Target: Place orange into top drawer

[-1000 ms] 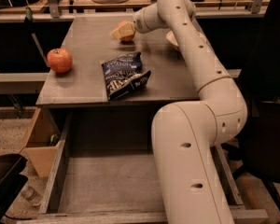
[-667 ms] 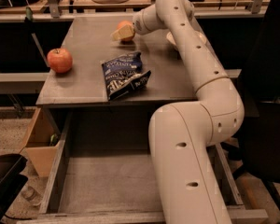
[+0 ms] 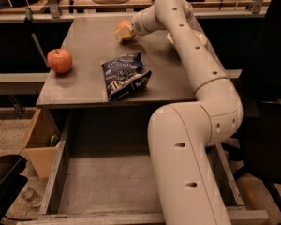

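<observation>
The orange sits at the far middle of the grey tabletop, partly hidden behind my gripper. My gripper reaches across the table and is right at the orange, in front of it and touching or nearly touching. The top drawer is pulled out below the table's front edge, with its flat grey bottom bare. My white arm crosses over the drawer's right half and hides it.
A red-and-yellow apple lies at the table's left edge. A dark blue chip bag lies at the table's front middle. A white object shows behind my arm. A cardboard box stands left of the drawer.
My arm's near segment has shifted slightly to the left. The gripper has stayed at the orange, and the apple and bag have not moved.
</observation>
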Controlling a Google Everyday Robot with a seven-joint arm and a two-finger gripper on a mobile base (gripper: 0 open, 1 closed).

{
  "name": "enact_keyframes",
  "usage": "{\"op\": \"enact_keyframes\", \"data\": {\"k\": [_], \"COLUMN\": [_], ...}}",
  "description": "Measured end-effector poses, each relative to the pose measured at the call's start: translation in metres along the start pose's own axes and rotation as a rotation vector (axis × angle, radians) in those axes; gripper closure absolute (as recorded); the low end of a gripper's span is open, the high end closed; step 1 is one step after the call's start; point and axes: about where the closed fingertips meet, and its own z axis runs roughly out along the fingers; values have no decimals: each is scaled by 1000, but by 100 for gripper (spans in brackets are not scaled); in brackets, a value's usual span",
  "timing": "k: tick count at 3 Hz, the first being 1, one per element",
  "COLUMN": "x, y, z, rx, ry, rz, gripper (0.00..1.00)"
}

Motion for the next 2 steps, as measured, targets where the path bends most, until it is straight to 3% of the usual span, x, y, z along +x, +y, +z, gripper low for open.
{"op": "enact_keyframes", "data": {"k": [1, 2], "x": [2, 3], "y": [2, 4], "z": [4, 7], "rx": [-4, -9], "ry": [3, 6], "rz": [0, 1], "gripper": [85, 100]}}
